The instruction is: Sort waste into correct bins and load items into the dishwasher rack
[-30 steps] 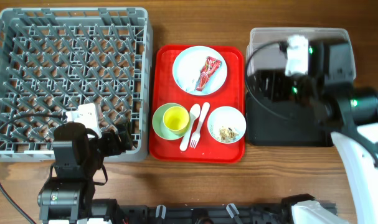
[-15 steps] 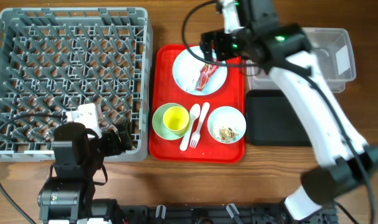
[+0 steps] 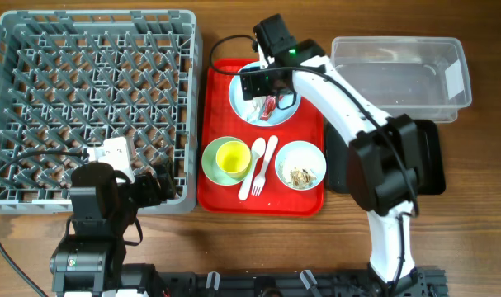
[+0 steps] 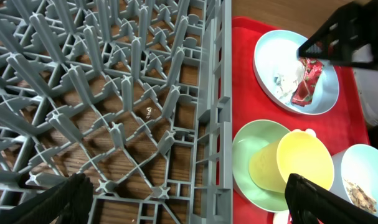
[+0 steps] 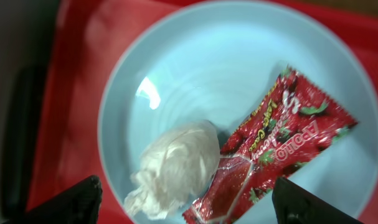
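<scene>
Overhead: right hand [image 3: 267,85] covers much of the plate [image 3: 246,99] and most of the red wrapper [image 3: 271,106]; its arm hides the middle of the black tray [image 3: 430,161]. Right wrist view: plate rim cut off at the bottom edge.
</scene>
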